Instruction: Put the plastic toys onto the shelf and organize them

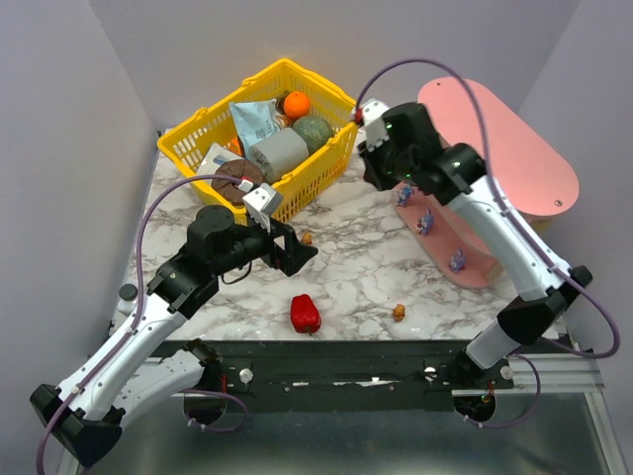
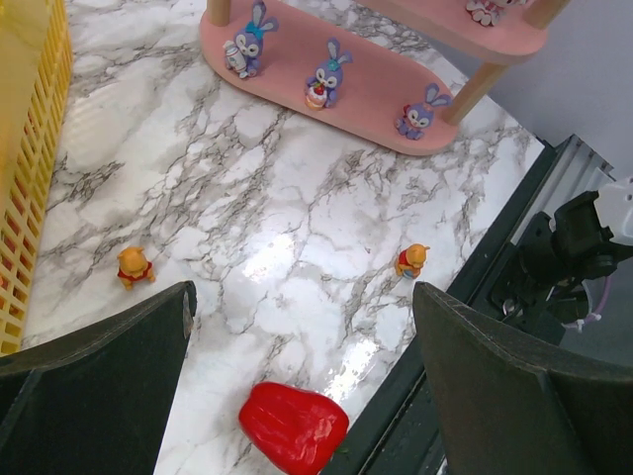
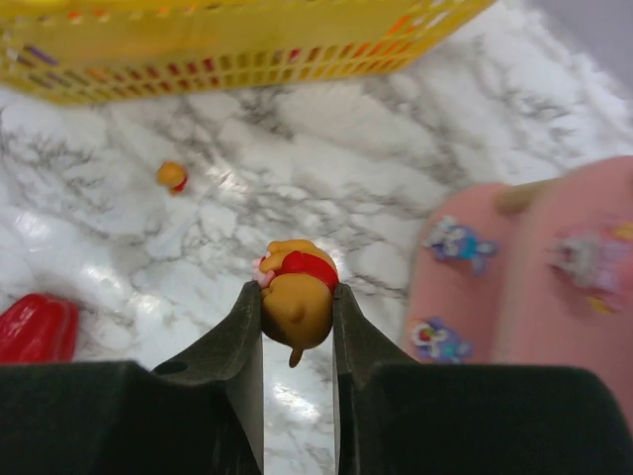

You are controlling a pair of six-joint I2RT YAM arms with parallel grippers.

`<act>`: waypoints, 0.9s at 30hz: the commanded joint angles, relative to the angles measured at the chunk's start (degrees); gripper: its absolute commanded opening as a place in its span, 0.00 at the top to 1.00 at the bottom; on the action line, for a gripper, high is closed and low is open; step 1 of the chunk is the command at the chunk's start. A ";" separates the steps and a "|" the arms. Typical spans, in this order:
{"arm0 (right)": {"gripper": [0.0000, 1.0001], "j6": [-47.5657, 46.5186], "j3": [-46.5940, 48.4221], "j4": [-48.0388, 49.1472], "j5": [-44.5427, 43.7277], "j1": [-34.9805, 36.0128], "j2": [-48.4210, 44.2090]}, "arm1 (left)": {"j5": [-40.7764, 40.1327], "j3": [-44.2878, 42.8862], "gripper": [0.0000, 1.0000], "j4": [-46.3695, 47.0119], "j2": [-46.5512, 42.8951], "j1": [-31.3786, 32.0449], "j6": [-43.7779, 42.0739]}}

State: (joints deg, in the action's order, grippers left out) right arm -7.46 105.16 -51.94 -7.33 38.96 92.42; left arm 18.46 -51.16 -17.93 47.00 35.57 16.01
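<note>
My right gripper (image 3: 297,289) is shut on an orange-brown bear toy in a red shirt (image 3: 299,307), held above the table left of the pink shelf (image 3: 584,336). Three purple-blue bunny toys (image 2: 324,77) stand on the shelf's lowest board (image 2: 371,94). A pink toy (image 3: 588,252) stands on the tier above. Two more orange toys lie on the table, one (image 2: 134,267) near the basket and one (image 2: 413,259) near the front edge. My left gripper (image 2: 302,292) is open and empty above the table.
A glossy red pepper (image 2: 293,424) lies near the table's front edge, under my left gripper. A yellow mesh basket (image 1: 198,129) of groceries stands at the back left. The shelf's top board (image 1: 514,148) overhangs the right side.
</note>
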 commanded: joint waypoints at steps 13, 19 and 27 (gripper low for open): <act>0.93 -10.02 21.47 -18.37 -3.57 -18.04 -8.31 | 1.84 -2.19 0.01 0.62 1.77 -0.50 -0.37; 0.93 -12.57 21.49 -19.07 -1.02 -21.02 -8.31 | 2.02 -2.55 0.01 0.09 2.30 -0.50 -0.72; 0.92 -9.68 20.69 -23.29 1.00 -23.67 -7.26 | 2.90 -3.42 0.01 -1.31 3.09 -0.50 -0.72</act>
State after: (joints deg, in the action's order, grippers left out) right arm -18.02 125.51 -71.61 -8.32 15.94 84.40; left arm 19.18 -52.14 -18.26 49.56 35.31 15.90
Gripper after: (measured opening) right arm 0.307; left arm 0.988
